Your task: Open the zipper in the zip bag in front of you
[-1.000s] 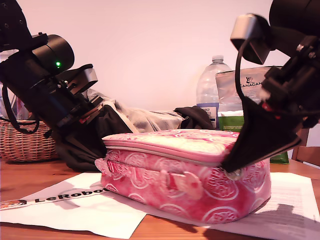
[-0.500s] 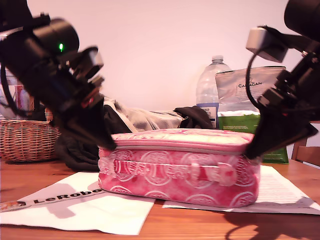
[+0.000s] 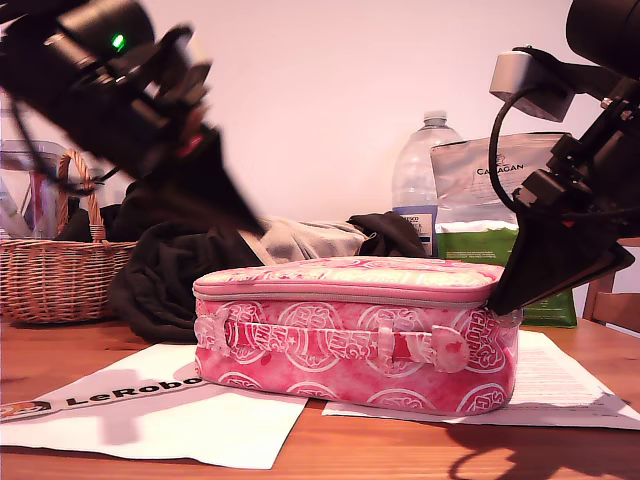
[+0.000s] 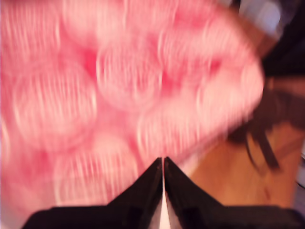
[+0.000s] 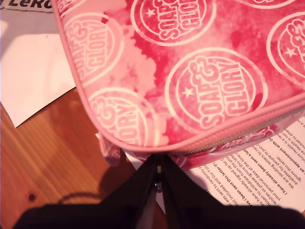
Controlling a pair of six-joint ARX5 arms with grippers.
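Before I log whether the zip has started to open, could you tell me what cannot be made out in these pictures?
- Zipper pull: in the second wrist view, my second gripper is closed at the zipper on the zip bag corner; its fingers hide any pull.
- First wrist view: motion blur leaves only a pink smear beyond my first gripper; no zipper shows.
- Exterior view: my second gripper covers that corner.

Three views: one low exterior, two wrist-mounted.
Exterior view: near table height, facing the zip bag (image 3: 355, 335) side-on, wall behind. First wrist view: looks down past closed black jaws, close, motion-blurred. Second wrist view: looks down, close, sharp. Shared by all three: the zip bag's pink printed top.
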